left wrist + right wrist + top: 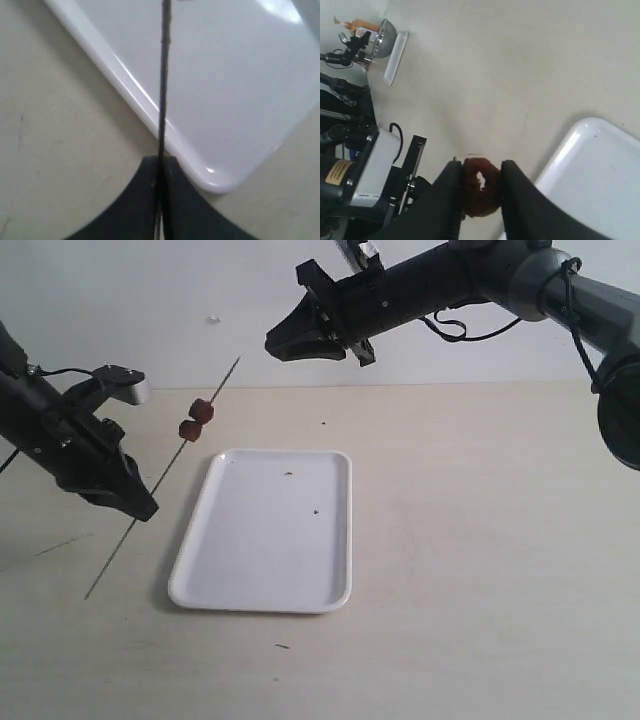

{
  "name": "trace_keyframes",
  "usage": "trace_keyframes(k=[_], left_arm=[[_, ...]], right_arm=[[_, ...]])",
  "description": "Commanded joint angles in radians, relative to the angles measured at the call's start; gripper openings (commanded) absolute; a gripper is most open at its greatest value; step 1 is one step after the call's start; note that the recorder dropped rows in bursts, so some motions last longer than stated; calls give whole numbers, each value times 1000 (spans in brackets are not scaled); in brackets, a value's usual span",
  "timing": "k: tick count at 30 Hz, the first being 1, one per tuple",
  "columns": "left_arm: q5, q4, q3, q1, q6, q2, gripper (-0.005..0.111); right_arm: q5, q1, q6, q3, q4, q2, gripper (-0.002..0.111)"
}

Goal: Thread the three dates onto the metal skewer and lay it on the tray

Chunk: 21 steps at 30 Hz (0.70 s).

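White tray (262,585) lies low centre, left gripper (135,502) clamps the skewer (168,468) carrying two dates (196,419) at upper left, right gripper (481,180) pinches the third date (480,186); a misaimed push could knock it loose

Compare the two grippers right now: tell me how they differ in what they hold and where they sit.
The left gripper is shut on the metal skewer, which carries two dates; the right gripper pinches a single loose date. The left gripper sits low beside the tray; the right gripper hangs high, beyond the tray's far edge. Both are dark and both hold something.
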Motion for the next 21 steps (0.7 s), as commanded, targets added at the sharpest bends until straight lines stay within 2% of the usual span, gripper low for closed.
trace_keyframes(k=[1,21], left_arm=[[-92,-16,-8,-39,11,-5,0],[-125,-22,-8,-48,11,-1,0]], right_arm=[[3,-2,-19,0,94,14,25],[3,-2,-22,0,157,14,24]])
